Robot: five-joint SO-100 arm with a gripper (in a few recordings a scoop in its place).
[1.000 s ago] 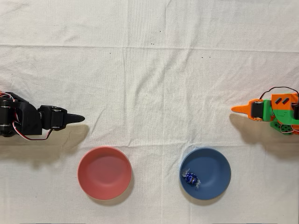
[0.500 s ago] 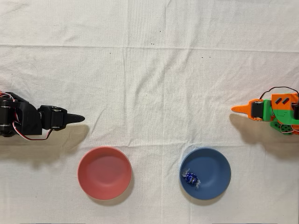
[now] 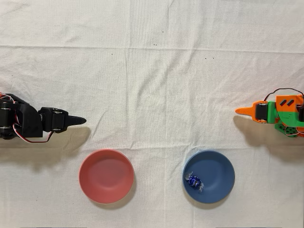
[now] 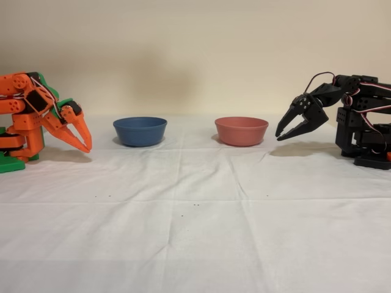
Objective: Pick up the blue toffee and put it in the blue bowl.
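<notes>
Overhead view shows the shiny dark-blue foil toffee (image 3: 194, 181) already resting inside the round matte blue bowl (image 3: 219, 167), well apart from the orange gripper (image 3: 241, 111), whose empty jaws look clenched, apparently parked after delivery.

My overhead view looking straight down on the counter (image 3: 156, 71) from well above, my fixed view low and side-on facing the wall, mirrored left-right, both sharing blue bowl (image 3: 209, 176), pink bowl (image 3: 106, 175), both arms.
</notes>
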